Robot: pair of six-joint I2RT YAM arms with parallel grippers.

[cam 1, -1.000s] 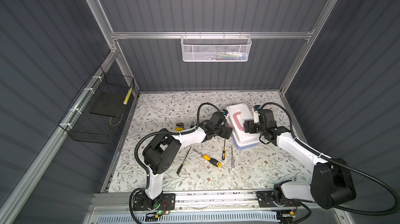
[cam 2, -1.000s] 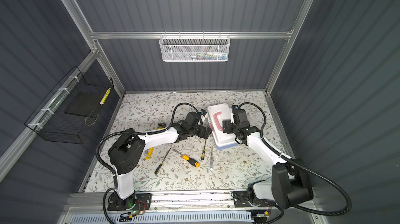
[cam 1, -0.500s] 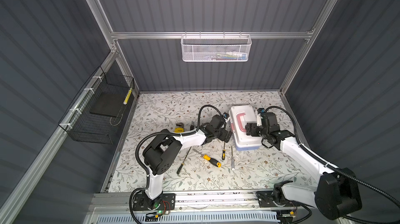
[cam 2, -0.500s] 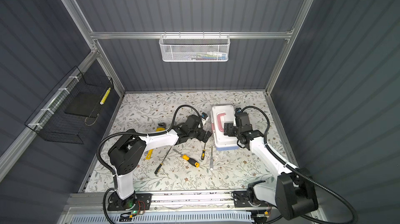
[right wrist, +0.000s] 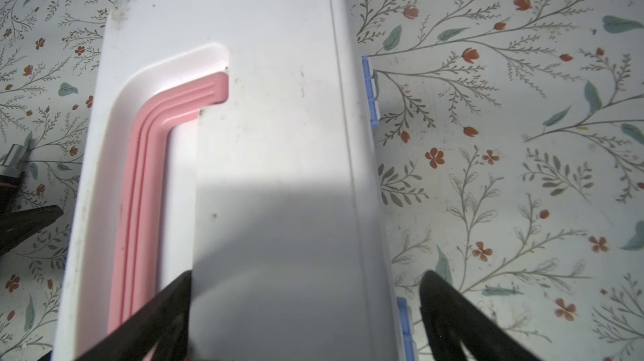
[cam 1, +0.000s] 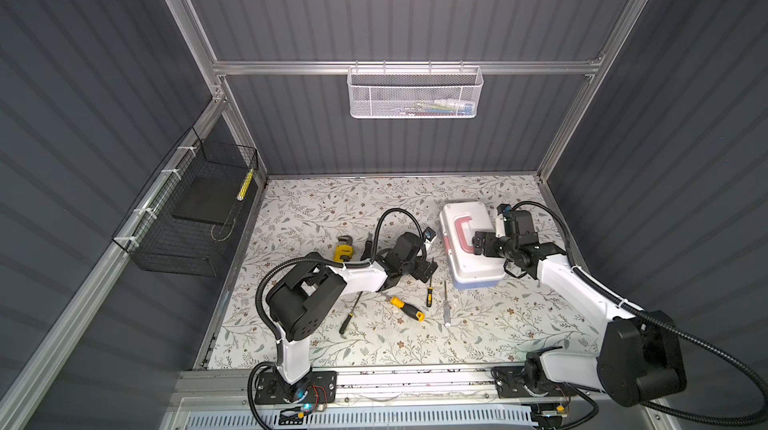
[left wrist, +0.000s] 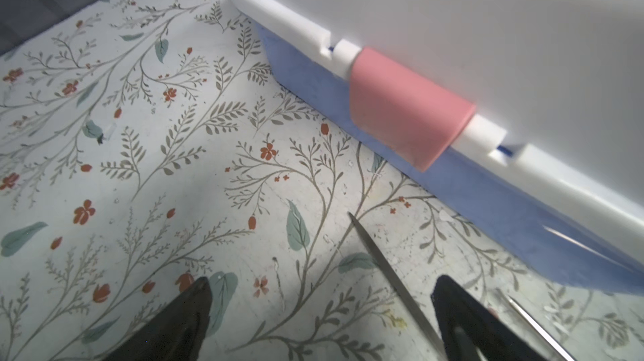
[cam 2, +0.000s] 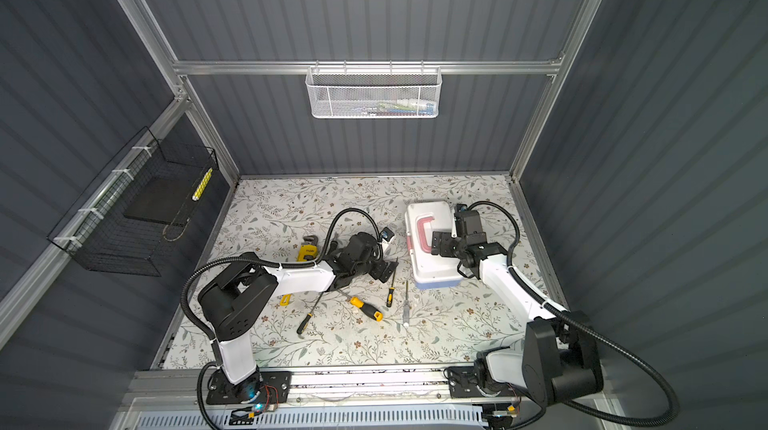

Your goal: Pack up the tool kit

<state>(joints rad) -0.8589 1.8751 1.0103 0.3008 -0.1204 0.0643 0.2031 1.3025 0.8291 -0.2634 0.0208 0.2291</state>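
Observation:
The tool kit (cam 1: 469,253) (cam 2: 432,257) lies shut on the floral table, white lid on top, pink handle (right wrist: 150,167) flat in its recess, pink latch (left wrist: 407,104) down over the blue base. My right gripper (right wrist: 308,274) (cam 1: 478,243) is open over the lid, one finger in the handle recess, the other just past the hinge side. My left gripper (left wrist: 324,281) (cam 1: 428,272) is open, low over the table on the latch side, holding nothing. A screwdriver shaft (left wrist: 383,268) lies between its fingers. The yellow pipe wrench (cam 1: 343,249) lies partly under the left arm.
Loose screwdrivers lie in front of the box: a yellow-handled one (cam 1: 405,308), a small one (cam 1: 429,293), a clear-handled one (cam 1: 445,303) and a long black one (cam 1: 351,316). A white mesh basket (cam 1: 415,93) hangs on the back wall, a black wire basket (cam 1: 195,216) on the left wall.
The right jaws have widened over the lid and the box has settled flat. The left gripper has drawn back a little toward the front of the table.

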